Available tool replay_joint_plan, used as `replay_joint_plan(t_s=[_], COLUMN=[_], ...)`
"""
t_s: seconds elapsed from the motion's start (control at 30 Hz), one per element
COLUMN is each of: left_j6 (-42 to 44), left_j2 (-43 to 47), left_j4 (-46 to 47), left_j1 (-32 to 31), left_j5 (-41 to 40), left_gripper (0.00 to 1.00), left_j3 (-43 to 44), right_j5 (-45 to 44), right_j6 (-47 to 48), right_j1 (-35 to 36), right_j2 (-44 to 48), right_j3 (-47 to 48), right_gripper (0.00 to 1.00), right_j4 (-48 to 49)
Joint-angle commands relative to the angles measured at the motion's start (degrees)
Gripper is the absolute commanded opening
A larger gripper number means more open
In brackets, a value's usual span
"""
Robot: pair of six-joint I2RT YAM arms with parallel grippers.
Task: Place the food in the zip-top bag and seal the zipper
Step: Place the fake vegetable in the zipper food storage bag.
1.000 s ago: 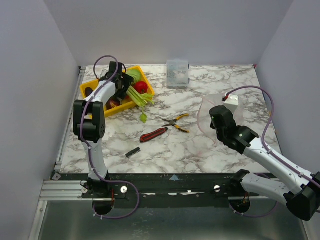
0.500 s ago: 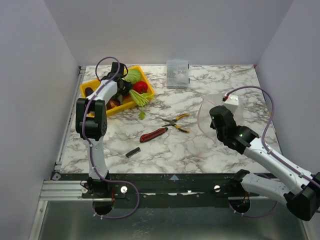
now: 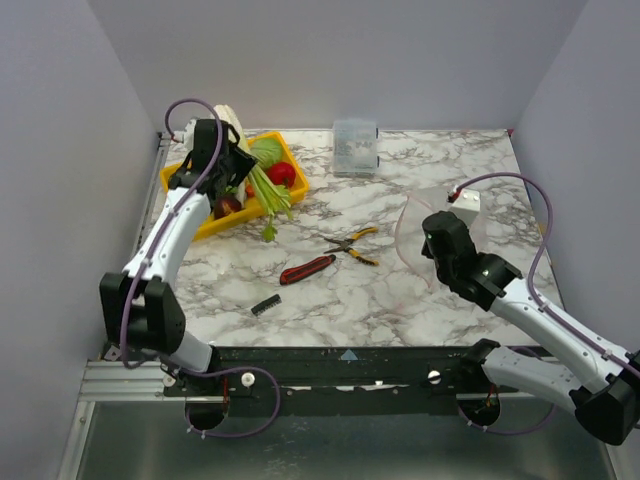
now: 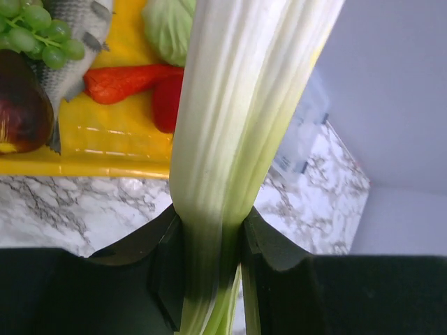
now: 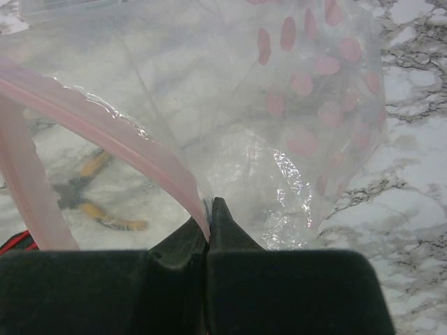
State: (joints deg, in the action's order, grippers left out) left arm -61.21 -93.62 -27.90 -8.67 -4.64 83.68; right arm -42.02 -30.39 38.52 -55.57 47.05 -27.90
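Pale-green celery stalk (image 4: 230, 139), one, clamped in left pincer (image 4: 213, 232); right pincer (image 5: 208, 222) pinches zipper (image 5: 105, 122) of one bag (image 5: 279, 139).

White marbled counter (image 3: 400, 290).
Yellow tray (image 3: 295, 160) and clear box (image 3: 354, 147) at the back; pliers (image 3: 352, 245), red-handled knife (image 3: 308, 269), small black piece (image 3: 265, 304) nearer.
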Motion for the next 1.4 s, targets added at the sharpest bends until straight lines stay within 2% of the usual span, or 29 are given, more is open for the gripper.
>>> replay_joint_plan(t_s=[0.0,0.17,0.3,0.4,0.5,0.67,0.8,1.0,1.27,1.37], left_j6=[4.7,4.6,2.0,0.0,0.6,3.8,7.3,9.4,6.1,8.3], left_j2=[14.7,28.8,34.1,32.1,27.7,18.8,16.8,16.2,13.0,11.4], left_j4=[11.5,32.5,61.4,79.5,95.6,118.5,119.2,119.1,119.2,119.2], left_j1=[-2.0,-7.2,-14.6,-20.0,-24.6,-31.8,-35.7,-38.2,-38.9,-39.8], left_j5=[2.7,4.6,4.0,2.7,1.9,-5.4,-7.5,-8.4,-8.3,-7.7], left_gripper=[0.0,0.0,0.0,0.0,0.0,0.0,0.0,0.0,0.0,0.0], left_j3=[-12.8,-29.1,-41.4,-46.0,-46.8,-47.5,-45.2,-41.9,-39.0,-37.6], right_j5=[1.9,4.9,8.1,10.6,11.1,10.8,13.3,13.0,17.1,18.3], right_j6=[0.6,-0.5,-4.2,-7.0,-10.8,-21.2,-25.4,-28.5,-32.9,-35.3], right_j1=[-0.2,-0.2,-0.2,-0.2,-0.2,-0.2,-0.2,-0.2,-0.2,-0.2], right_j2=[2.1,2.1,0.8,-0.2,-1.2,-2.7,-2.9,-3.9,-3.5,-2.8], right_j3=[-1.0,-1.5,-0.2,1.3,3.2,6.3,6.7,7.2,7.1,7.3], right_gripper=[0.01,0.01,0.01,0.01,0.01,0.01,0.0,0.01,0.01,0.01], right_j4=[1.7,2.4,2.0,1.6,0.0,-4.8,-4.0,-4.4,-2.3,-2.1])
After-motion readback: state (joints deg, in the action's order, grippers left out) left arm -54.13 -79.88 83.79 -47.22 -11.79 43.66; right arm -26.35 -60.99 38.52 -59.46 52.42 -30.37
